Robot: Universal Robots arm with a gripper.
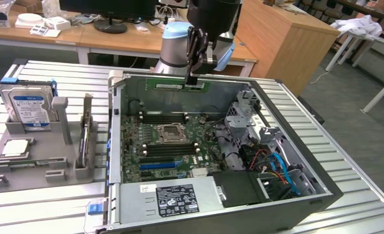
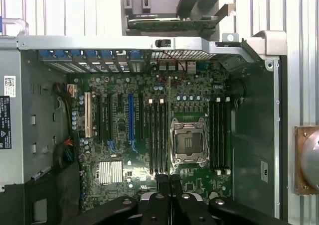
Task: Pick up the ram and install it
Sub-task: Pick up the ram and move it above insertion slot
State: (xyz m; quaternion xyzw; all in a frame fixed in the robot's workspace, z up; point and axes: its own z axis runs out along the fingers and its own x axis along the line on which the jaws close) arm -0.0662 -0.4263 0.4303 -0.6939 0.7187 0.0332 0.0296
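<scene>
Gripper (image 1: 193, 84) holds ram (image 1: 169, 85) (above open case (image 1: 322, 192)).

ram (image 1: 169, 85) | slim green stick | level, lengthwise | apparently held above open case's rear

A blue-labelled hard drive (image 1: 28, 105) stands upright in a grey holder (image 1: 32, 170) beside the open computer case (image 1: 172, 97).
</scene>
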